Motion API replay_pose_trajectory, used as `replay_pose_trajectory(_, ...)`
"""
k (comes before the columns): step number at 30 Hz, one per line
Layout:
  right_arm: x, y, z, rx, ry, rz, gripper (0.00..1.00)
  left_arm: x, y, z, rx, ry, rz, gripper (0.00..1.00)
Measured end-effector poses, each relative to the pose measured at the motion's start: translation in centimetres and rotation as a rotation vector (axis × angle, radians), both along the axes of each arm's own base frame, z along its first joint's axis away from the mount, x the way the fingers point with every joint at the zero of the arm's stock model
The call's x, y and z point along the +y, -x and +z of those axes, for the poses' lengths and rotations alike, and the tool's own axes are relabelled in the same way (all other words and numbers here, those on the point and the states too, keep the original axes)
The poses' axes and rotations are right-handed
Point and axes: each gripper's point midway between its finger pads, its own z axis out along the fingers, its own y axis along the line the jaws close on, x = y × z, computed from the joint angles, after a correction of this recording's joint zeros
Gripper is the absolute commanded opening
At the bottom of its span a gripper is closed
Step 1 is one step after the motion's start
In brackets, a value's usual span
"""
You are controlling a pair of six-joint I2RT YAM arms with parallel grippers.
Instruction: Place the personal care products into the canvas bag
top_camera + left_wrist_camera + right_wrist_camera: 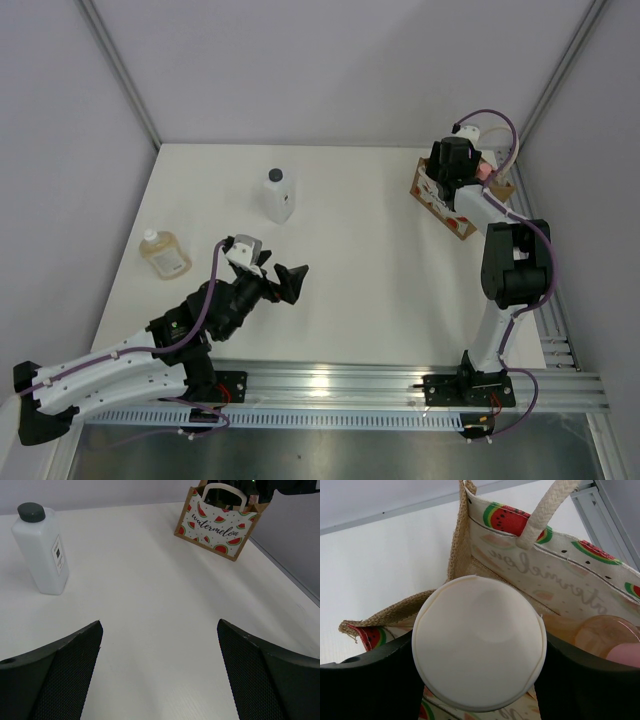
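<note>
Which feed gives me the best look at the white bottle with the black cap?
Left wrist: the white bottle stands upright, large and unblocked, with its whole side in view. Top external shows it small, from above. Right wrist does not show it, only the canvas bag, a cream-capped bottle and a pink-capped one.

White table point(350, 290) enclosed by pale grey walls point(330, 60)

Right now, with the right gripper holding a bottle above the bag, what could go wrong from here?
1. The cream-capped bottle in the right gripper hangs close to the rim of the bag and its rope handle; it might snag going down.
2. Released, it could land on the pink-capped bottle already inside and lean.
3. The bag stands near the edge of the table; a bump may shift it.
</note>
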Motion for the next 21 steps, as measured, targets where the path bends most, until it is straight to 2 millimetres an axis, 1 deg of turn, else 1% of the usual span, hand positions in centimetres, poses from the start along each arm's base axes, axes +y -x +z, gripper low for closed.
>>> replay_pose_trajectory(6,0.01,0.01,-0.02,0.001,-0.001,0.001,0.67,0.01,0.01,0.01,0.000,0.000,0.000,0.99)
replay_pose_trajectory(15,0.04,0.11,-0.16,0.006,-0.008,-0.004,0.75,0.00,0.05,0.06,-0.001,0.002,-0.003,0.99)
replay_pose_trajectory(18,0.04,0.13,-0.19,0.007,-0.009,-0.004,0.79,-0.02,0.06,0.05,0.000,0.002,-0.004,0.99)
replay_pose_trajectory(21,0.07,-0.04,0.31,-0.011,-0.011,-0.004,0.79,-0.02,0.06,0.05,0.000,0.002,-0.004,0.99)
